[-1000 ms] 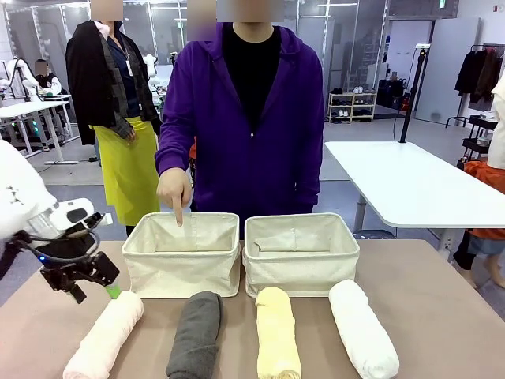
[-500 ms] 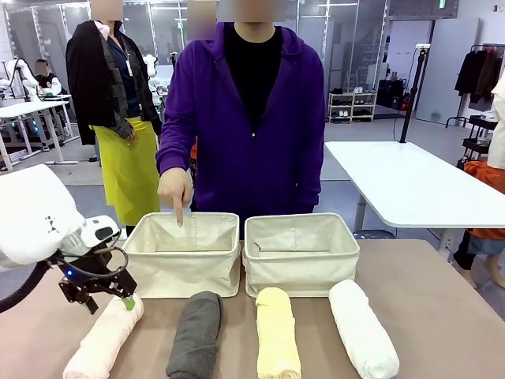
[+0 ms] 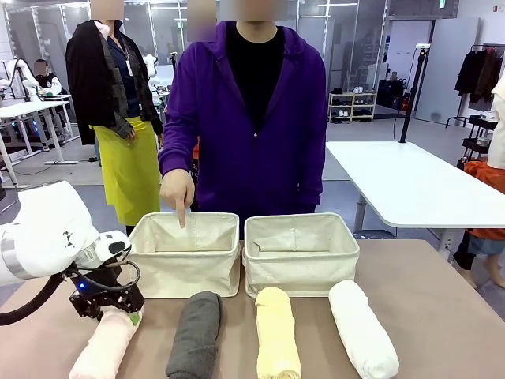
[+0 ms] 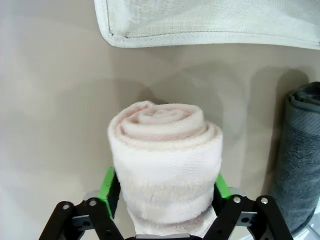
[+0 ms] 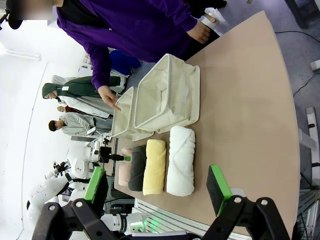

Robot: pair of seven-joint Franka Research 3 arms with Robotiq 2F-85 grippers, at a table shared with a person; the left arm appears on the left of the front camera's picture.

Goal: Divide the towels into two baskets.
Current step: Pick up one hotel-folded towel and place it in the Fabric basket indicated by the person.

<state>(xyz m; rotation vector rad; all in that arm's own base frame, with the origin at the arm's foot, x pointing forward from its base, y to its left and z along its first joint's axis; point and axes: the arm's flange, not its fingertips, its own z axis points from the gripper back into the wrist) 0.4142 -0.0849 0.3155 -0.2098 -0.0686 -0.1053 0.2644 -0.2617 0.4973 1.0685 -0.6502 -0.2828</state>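
Four rolled towels lie in a row at the table's near edge: pale pink [image 3: 102, 347], dark grey [image 3: 195, 335], pale yellow [image 3: 277, 332] and white [image 3: 361, 328]. Behind them stand two cream baskets, the left [image 3: 183, 264] and the right [image 3: 300, 264]. My left gripper [image 3: 118, 314] is down on the far end of the pink towel [image 4: 165, 160], its green pads [image 4: 107, 185] pressing both sides of the roll. High above the table, my right gripper [image 5: 157, 187] is open and holds nothing.
A person in a purple hoodie stands behind the baskets, one hand [image 3: 177, 193] pointing a finger down into the left basket. The grey towel [image 4: 300, 165] lies close beside the pink one. Bare tan tabletop [image 3: 442, 308] extends to the right of the white towel.
My left gripper came down and to the right from above the table's left side onto the pink towel's far end, and its fingers closed in on the roll. The person's pointing hand stayed put.
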